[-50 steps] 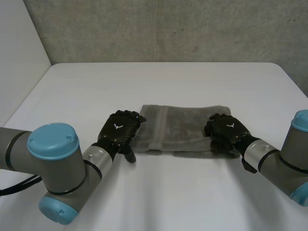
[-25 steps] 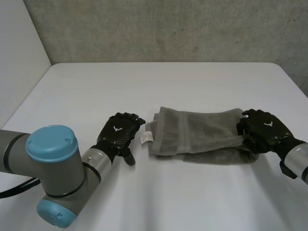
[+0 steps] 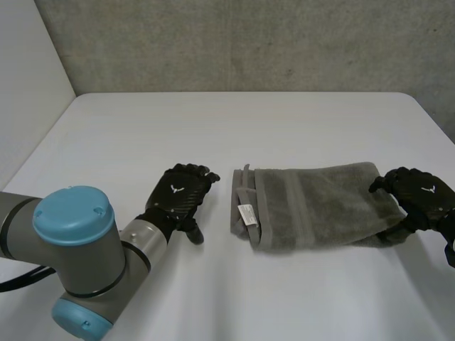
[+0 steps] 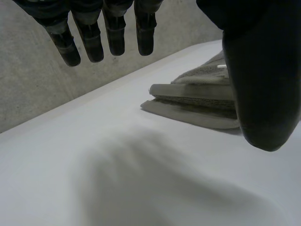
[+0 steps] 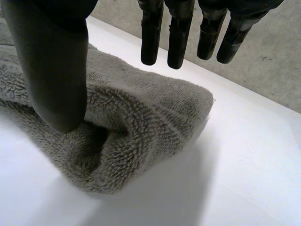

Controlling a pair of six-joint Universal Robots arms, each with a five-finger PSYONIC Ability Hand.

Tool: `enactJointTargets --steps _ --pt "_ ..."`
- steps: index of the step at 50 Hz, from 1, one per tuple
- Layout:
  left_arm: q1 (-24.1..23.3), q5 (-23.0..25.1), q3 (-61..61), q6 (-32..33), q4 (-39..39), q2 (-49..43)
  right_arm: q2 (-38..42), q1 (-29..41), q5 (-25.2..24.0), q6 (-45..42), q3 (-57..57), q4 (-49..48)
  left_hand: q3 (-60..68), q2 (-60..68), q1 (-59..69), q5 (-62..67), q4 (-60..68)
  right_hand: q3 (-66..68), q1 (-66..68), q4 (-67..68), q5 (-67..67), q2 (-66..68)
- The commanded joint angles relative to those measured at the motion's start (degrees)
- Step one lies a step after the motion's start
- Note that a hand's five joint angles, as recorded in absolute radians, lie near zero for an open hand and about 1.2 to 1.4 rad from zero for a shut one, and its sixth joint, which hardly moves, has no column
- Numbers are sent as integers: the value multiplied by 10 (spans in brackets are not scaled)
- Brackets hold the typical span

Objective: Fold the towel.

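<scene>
Since a second ago, when both hands sat on its two ends, the towel (image 3: 313, 206) has slid toward 3 o'clock across the counter (image 3: 213, 128). My right hand (image 3: 419, 202) went with it and is now at the towel's 3 o'clock end. My left hand (image 3: 178, 199) has stayed put, so it now lies off the cloth, on bare counter near the towel's 9 o'clock end.

In the left wrist view the fingers (image 4: 115, 37) hang straight and released, holding nothing, with the towel's layered end (image 4: 197, 99) lying beyond them.

In the right wrist view the fingers (image 5: 178, 33) are straight and clear above the bulging fold (image 5: 150, 117). The thumb (image 5: 56, 70) rests against the near side of the cloth, and I read that hand as released rather than pinching.

The towel is a flat, long strip, already doubled along its length, and a white label (image 3: 248, 214) shows at its 9 o'clock end.

My judgement is that the drag only repositioned the strip. The crosswise fold is still to do, and the left hand will have to reach toward 3 o'clock to pick up its end.
</scene>
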Motion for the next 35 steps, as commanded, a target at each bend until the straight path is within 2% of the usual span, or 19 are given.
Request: enactJointTargets --steps 1,9,17,20,32,33,34,35 --pt "-4 1 -4 0 0 0 -1 -5 2 -1 8 0 -25 -22 -37 -17 -30 -4 -30 -4 -13 -37" --pt "-10 7 -12 -3 0 5 3 -48 -2 -2 16 -5 -25 -22 -37 -17 -30 -4 42 -4 59 35" --pt "-54 9 0 -4 4 6 10 -54 -4 -15 13 -10 -25 -25 -40 -21 -30 -4 134 -4 151 128" --pt "-56 9 1 -4 4 0 20 -53 -4 -15 12 -14 -25 -25 -40 -21 -30 -4 168 -4 185 162" --pt "-49 9 -4 -3 4 -2 32 -50 -3 -7 12 -14 -25 -25 -40 -21 -30 -4 166 -4 184 160" --pt "-48 8 -5 -3 4 -2 32 -50 -3 -7 11 -14 -25 -25 -40 -21 -30 -4 178 -4 195 172" --pt "-48 8 -5 -3 4 -2 32 -51 -3 -7 9 -15 -25 -25 -40 -21 -30 -4 260 -4 277 254" --pt "-48 7 -6 -3 4 -1 32 -51 -3 -7 9 -15 -25 -25 -40 -21 -30 -4 261 -4 278 254"
